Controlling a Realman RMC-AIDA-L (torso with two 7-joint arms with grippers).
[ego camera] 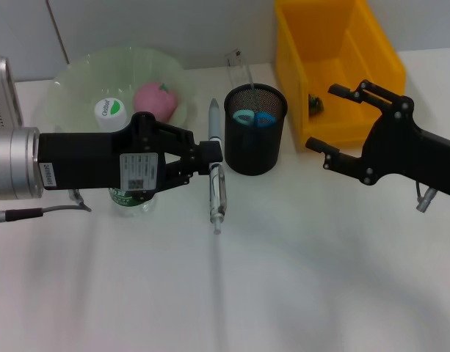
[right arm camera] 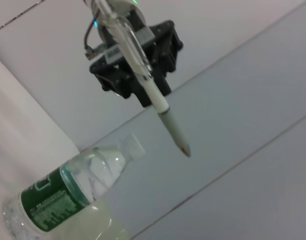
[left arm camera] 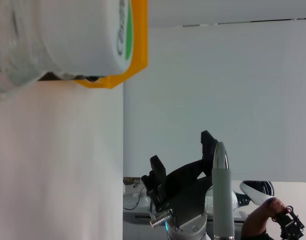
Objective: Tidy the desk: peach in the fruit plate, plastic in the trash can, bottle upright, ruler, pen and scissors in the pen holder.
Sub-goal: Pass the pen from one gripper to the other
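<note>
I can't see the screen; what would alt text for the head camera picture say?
The left gripper holds a pen above the white desk, beside a black mesh pen holder containing blue-handled scissors. An upright bottle and a peach in the fruit plate sit behind; the right gripper hangs open by the yellow trash can.

Bottle cap (ego camera: 110, 109) carries green lettering, too small to read. Left hand (ego camera: 210, 156) has a white QR-code sticker, text unreadable. Nothing else legible.

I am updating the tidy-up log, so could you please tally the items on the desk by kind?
Containers: 3 – fruit plate, trash can, pen holder
Stationery: 3 – pen, scissors, ruler
Bottle: 1
Peach: 1
Plastic: 1
Total: 9
</note>
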